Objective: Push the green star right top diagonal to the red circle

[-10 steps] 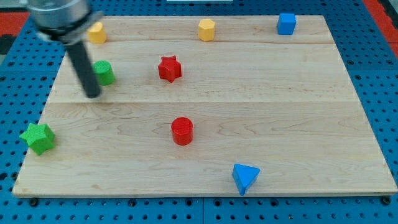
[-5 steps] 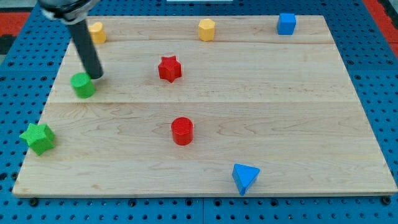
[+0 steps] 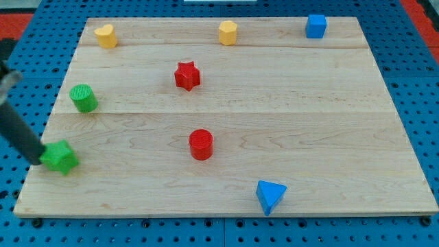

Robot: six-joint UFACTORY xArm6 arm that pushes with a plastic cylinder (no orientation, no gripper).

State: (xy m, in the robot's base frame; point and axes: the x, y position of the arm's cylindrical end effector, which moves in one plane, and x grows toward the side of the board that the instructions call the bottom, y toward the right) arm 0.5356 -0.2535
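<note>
My tip [image 3: 36,160] has moved from the green cylinder block [image 3: 84,98] to touch the green star block [image 3: 60,157] at its 9 o'clock. Star nudged right, at 9 o'clock of the red circle block [image 3: 201,144]. No claw here; plain rod holds nothing.

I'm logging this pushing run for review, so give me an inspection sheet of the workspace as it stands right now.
Surface: pale wooden board, flat, on a blue pegboard.
Job's things: green star near the board's left edge; red circle well to its right, mid-board.
Clutter: green cylinder, red star, two yellow blocks and a blue cube along the top, blue triangle at the bottom.
Grippers: no pincer; my tip sits against the green star's left side.
Cables: nothing seen.
Surroundings: red patches at the top corners.
</note>
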